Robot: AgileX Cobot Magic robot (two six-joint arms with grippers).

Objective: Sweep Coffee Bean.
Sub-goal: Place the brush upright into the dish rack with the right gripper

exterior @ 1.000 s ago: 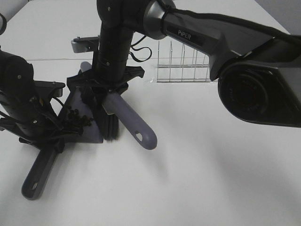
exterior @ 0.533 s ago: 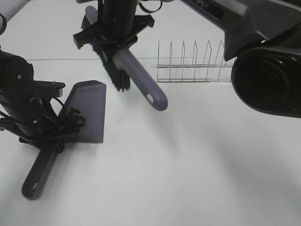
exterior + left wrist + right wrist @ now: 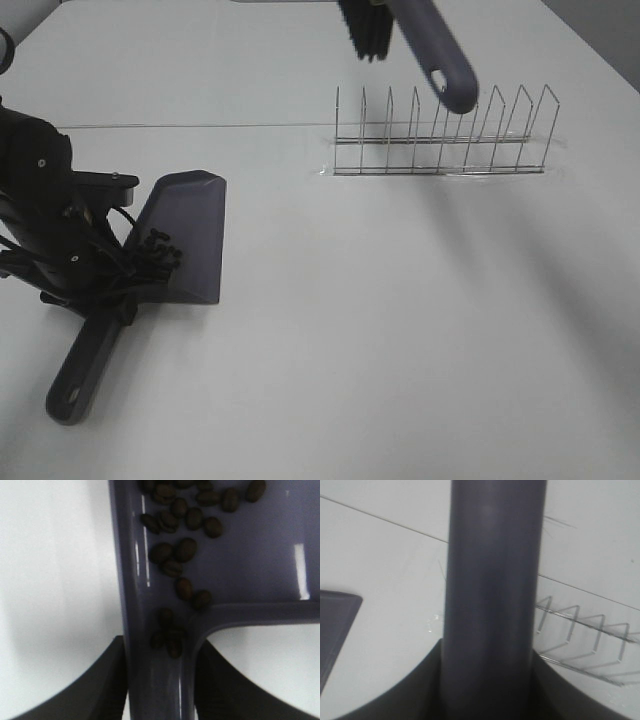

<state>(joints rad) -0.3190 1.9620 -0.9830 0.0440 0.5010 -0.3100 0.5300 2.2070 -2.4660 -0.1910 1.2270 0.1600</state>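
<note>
The left gripper (image 3: 160, 685) sits low, clamped on the dustpan (image 3: 190, 240) handle. The coffee bean (image 3: 185, 550) cluster lies in the pan just ahead of its jaws. The right gripper (image 3: 490, 680) grips the brush (image 3: 435, 50) handle, high above the wire rack (image 3: 440, 150).
</note>
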